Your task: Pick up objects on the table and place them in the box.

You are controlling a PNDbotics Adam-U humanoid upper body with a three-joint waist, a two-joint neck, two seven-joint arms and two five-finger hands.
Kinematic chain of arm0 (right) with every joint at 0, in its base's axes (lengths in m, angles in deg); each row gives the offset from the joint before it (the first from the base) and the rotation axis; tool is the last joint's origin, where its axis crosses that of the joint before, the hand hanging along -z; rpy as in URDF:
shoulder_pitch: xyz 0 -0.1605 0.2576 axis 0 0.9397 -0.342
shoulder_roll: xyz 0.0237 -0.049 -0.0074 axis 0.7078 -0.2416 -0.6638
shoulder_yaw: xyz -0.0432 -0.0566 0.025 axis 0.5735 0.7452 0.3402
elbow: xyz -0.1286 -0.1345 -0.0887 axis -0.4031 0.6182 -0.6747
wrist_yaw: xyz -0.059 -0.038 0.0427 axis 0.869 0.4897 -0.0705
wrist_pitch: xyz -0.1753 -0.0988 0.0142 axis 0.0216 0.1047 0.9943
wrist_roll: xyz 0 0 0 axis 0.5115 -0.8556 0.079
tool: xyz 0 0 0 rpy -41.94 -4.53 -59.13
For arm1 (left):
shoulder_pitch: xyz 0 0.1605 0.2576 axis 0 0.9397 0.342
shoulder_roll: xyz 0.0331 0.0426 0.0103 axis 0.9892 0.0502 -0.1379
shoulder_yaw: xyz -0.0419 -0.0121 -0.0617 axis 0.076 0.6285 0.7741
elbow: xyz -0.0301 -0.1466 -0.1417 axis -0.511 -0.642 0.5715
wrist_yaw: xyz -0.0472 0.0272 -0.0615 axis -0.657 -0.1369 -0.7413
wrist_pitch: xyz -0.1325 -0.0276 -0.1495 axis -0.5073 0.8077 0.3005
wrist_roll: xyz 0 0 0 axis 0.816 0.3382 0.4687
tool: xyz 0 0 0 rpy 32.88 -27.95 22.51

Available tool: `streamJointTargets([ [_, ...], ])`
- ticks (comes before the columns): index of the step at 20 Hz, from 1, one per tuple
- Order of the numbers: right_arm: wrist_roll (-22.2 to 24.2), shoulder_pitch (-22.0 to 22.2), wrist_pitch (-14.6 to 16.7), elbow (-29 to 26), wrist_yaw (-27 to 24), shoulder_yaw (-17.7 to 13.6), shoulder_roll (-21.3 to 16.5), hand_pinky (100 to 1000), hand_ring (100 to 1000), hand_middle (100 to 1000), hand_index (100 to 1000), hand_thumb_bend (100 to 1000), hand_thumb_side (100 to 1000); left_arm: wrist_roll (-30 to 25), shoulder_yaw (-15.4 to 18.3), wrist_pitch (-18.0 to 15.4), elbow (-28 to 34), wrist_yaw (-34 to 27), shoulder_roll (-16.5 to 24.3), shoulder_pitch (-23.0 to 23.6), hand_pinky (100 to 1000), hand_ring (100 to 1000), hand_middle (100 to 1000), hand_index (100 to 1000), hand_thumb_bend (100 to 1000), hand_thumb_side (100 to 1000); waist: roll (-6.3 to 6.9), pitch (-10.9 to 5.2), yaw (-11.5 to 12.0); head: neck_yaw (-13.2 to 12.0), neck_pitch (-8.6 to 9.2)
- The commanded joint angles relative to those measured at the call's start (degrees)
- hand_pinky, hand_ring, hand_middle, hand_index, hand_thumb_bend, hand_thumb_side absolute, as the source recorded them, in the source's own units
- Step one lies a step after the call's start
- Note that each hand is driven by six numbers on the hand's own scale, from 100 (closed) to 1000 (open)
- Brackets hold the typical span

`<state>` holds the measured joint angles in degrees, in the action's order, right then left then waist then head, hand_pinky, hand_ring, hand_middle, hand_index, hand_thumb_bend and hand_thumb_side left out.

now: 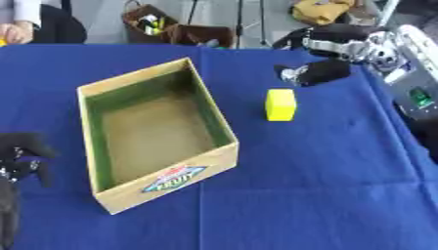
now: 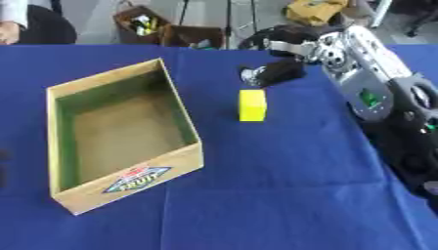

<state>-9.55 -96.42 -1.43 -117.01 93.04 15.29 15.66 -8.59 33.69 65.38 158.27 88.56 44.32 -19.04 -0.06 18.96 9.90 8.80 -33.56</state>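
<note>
Yellow block: a small box-shaped solid lying on the blue worktop, just on the near side of the right robot hand and apart from it; nothing grips it.
Block axis: it is roughly a cube, with no clear long axis; one side faces the right robot hand, another faces the robot.
Right robot hand: black, reaching in from the upper right on a silver and black arm; it hangs just beyond the block's far side, not touching it; whether its fingers are curled or straight cannot be told.
Left robot hand: black, at the lower left edge of the left eye view, beside the box's left wall; its fingers look relaxed and hold nothing.
Box: an open cardboard box with a green inner lining and a printed label on its near wall, standing to the left of the block with a strip of bare cloth between them; set askew, it lies between the two robot hands.
Obstructions: nothing lies between the right robot hand and the block.
Background: brown bags stand on the floor beyond the worktop's far edge.
</note>
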Motion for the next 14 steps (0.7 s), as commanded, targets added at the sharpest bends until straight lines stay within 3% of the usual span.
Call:
streamJointTargets([
  [1, 1.1, -1.2, 0.7, 0.9, 0.2, 0.0, -1.2, 892, 935, 958, 1000, 100, 836, -0.3, -0.2, -0.1, 1.1, 0.0, 0.8, -0.3, 239, 504, 459, 620, 100, 1000, 0.03, -1.11, 0.1, 0.2, 0.73],
  [5, 3.2, -1.1, 1.6, 1.2, -0.8, 0.4, -1.6, 892, 934, 970, 1000, 100, 757, -0.5, -0.3, -0.1, 1.1, 0.0, 0.8, -0.4, 240, 504, 460, 620, 100, 1000, 0.0, -0.98, 0.2, 0.1, 0.74],
  [6, 3.8, -1.1, 1.8, 1.3, -1.1, 0.5, -1.7, 894, 937, 974, 1000, 100, 715, -0.5, -0.3, -0.1, 1.1, 0.1, 0.8, -0.4, 240, 504, 460, 620, 100, 1000, -0.01, -0.98, 0.2, 0.1, 0.73],
  [8, 5.1, -1.1, 2.2, 1.3, -1.9, 0.6, -1.9, 887, 924, 974, 1000, 100, 548, -0.5, -0.3, -0.1, 1.0, 0.0, 0.9, -0.4, 240, 504, 460, 620, 100, 1000, -0.06, -1.0, 0.2, 0.1, 0.73],
  [14, 6.4, -0.9, 2.3, 0.6, -3.2, 0.9, -2.5, 877, 927, 972, 1000, 100, 650, -0.5, -0.3, -0.1, 1.0, 0.0, 0.9, -0.4, 240, 504, 460, 619, 100, 1000, -0.19, -1.06, 0.1, 0.1, 0.67],
])
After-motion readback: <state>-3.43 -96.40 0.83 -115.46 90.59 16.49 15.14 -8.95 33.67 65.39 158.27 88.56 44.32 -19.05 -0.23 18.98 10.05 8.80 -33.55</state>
